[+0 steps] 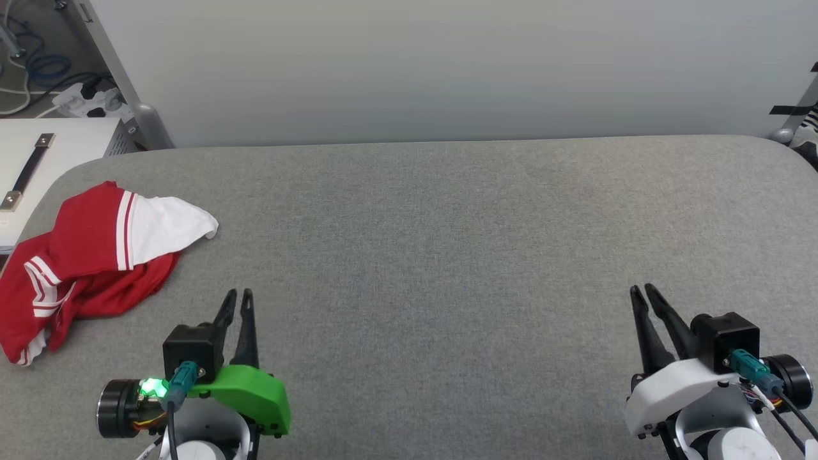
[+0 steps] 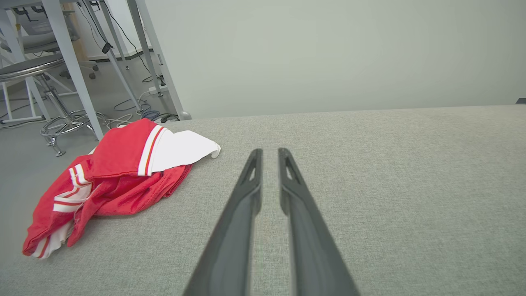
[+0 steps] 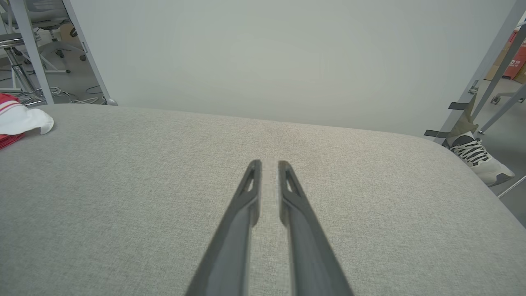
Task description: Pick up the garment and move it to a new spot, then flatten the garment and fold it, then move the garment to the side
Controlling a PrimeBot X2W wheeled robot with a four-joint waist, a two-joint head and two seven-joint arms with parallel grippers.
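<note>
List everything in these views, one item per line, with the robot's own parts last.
garment: one, red with white sleeves and striped trim, crumpled at the table's left edge
table: one, grey fabric top, beneath both grippers
wall panel: one, pale grey, behind the table
box: one, white with a dark handle, left of the table
power strip: one, white, on the floor among cables, far left
stool: one, chrome, on the floor left of the table
shoe: one, white with dark laces, past the table's right corner
left gripper: one, dark fingers, green mount, nearly shut, empty
right gripper: one, dark fingers, white mount, nearly shut, empty
</note>
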